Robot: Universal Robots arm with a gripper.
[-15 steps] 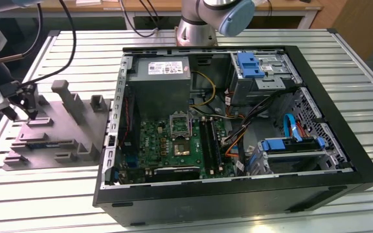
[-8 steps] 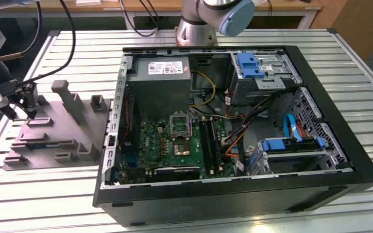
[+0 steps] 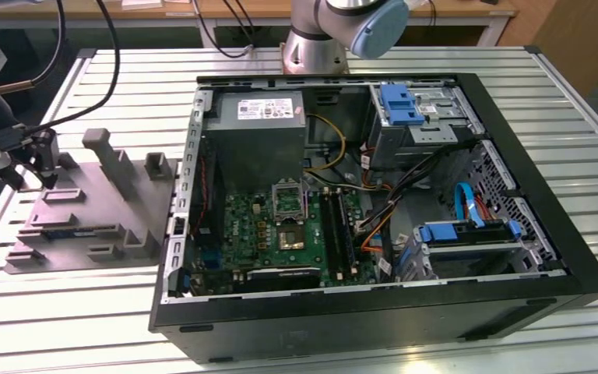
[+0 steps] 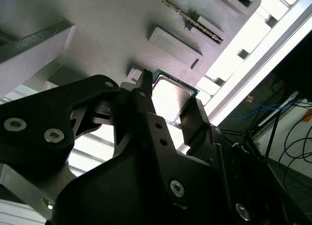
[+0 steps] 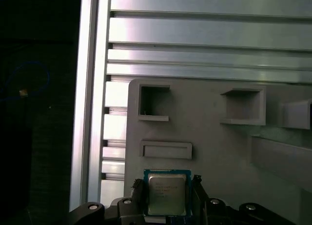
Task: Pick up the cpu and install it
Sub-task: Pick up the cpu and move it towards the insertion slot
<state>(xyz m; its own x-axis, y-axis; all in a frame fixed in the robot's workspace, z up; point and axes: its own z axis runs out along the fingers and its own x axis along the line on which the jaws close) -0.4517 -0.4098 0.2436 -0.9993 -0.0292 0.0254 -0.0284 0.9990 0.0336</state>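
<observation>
Two fingers [image 5: 138, 192] of the gripper [image 3: 34, 181] are closed narrowly on the cpu [image 5: 166, 193], which sits between them, over the grey tray [image 5: 219, 156]. Beyond their tips lie the slatted aluminium table [image 5: 204, 34] and a dark floor [image 4: 292, 159] with cables.

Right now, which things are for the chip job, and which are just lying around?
For the job: small square silver cpu held over the grey plastic tray; black gripper at it; green motherboard in the open black computer case.
Just there: grey metal power supply box; blue plastic drive bracket; light blue flat cable.
</observation>
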